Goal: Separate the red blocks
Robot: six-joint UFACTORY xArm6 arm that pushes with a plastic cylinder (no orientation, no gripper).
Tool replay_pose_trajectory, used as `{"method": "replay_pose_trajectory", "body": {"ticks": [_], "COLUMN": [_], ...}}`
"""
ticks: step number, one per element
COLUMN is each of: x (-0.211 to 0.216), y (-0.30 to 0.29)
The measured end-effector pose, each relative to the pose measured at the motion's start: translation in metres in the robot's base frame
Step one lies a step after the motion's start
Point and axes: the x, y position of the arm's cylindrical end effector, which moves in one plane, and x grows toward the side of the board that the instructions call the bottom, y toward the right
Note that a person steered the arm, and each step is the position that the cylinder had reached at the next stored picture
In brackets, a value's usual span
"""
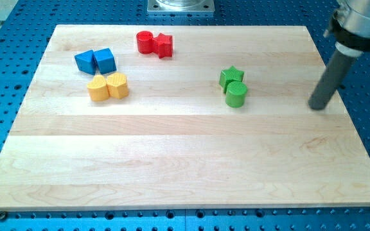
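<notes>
A red cylinder (145, 42) and a red star block (164, 45) touch each other near the view's top, left of centre, on the wooden board (185, 160). My tip (317, 106) rests on the board at the view's right, far from the red blocks and to the right of the green pair.
A blue pair, triangle-like block (85, 61) and cube (105, 61), sits at upper left. Two yellow blocks (98, 88) (117, 85) lie just below them. A green star (231, 76) touches a green cylinder (236, 94) right of centre. A metal mount (181, 6) stands at the top edge.
</notes>
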Motion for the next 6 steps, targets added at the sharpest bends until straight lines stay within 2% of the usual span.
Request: {"method": "replay_pose_trajectory", "body": {"ticks": [4,6], "x": [0.003,0.021], "y": [-0.013,-0.026]}}
